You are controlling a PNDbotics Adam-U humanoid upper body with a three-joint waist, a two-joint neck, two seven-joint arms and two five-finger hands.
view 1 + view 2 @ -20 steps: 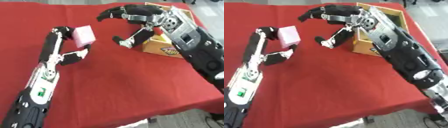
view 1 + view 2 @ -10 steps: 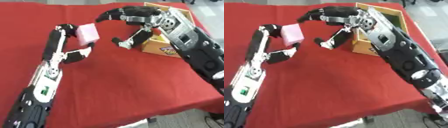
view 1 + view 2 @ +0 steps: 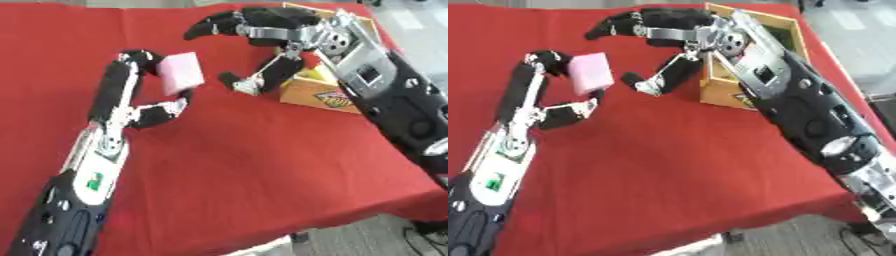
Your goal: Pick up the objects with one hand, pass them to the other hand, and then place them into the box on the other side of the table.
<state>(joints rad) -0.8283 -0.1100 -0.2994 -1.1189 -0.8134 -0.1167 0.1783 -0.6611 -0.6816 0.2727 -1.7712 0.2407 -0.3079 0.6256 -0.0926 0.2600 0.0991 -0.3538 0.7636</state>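
Left eye view: raised above the red bench point(image 3: 262, 165), the left robot hand point(image 3: 144, 85) pinches a pink block point(image 3: 181, 75) between fingers and thumb, offering it toward three o'clock, apparently for a handover. Just beyond it, the right robot hand point(image 3: 258, 37) waits with fingers and thumb spread wide, not touching the block, seemingly ready to receive. Flat-faced and pale pink, the block looks like a small sponge or eraser. Farther off at two o'clock stands the wooden box point(image 3: 750, 60), its likely destination.
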